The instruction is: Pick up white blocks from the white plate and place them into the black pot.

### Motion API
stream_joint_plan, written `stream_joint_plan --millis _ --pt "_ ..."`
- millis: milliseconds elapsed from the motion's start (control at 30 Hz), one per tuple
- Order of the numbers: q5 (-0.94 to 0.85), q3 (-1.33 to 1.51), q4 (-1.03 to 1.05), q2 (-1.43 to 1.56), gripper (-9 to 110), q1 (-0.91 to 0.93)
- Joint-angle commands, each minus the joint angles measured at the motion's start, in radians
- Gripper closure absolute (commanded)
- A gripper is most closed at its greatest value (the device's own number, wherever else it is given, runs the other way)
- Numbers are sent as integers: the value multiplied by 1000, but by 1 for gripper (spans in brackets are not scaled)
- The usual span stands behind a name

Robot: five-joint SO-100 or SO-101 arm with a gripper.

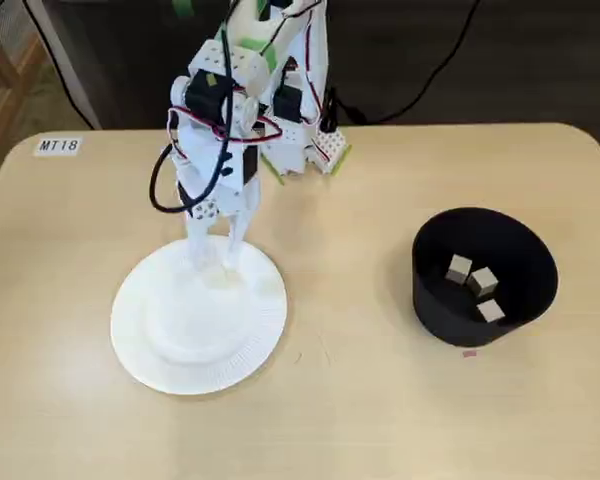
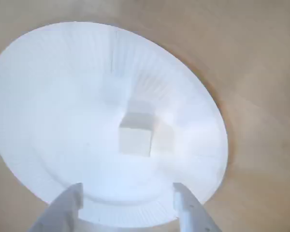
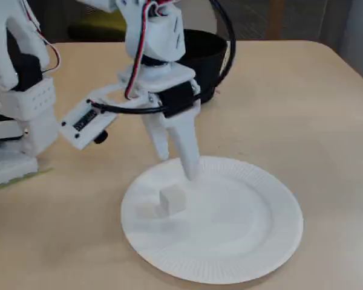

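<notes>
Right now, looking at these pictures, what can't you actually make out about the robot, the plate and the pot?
- Inside of the black pot: in this fixed view the arm covers it; only the other fixed view shows three white blocks in it.
- Gripper: the wrist view's bottom edge cuts it off, leaving two fingertips.
- The block on the white plate: in this fixed view it fades into the white under the gripper; clear elsewhere.

Table (image 1: pixel 380 420): light wood worktop with rounded corners, fills most of both fixed views.
Label (image 1: pixel 58 146): small white tag reading "MT18", at the far left corner in a fixed view.
Cables (image 1: pixel 435 70): black leads trailing beyond the far edge.
</notes>
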Motion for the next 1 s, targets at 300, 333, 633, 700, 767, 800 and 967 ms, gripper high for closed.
stream_joint_plan --millis 300,333,633,700,767,800,967 --pt "-115 -94 -3 -172 70 46" --pt "-121 -97 -3 -183 70 54" --pt "-144 -101 -86 -291 86 78" --pt "-146 -103 -137 -311 100 74" --pt "-150 -114 -173 -331 104 66" --pt "-158 -114 -196 -333 104 63" --pt "-221 -209 -204 -253 104 46"
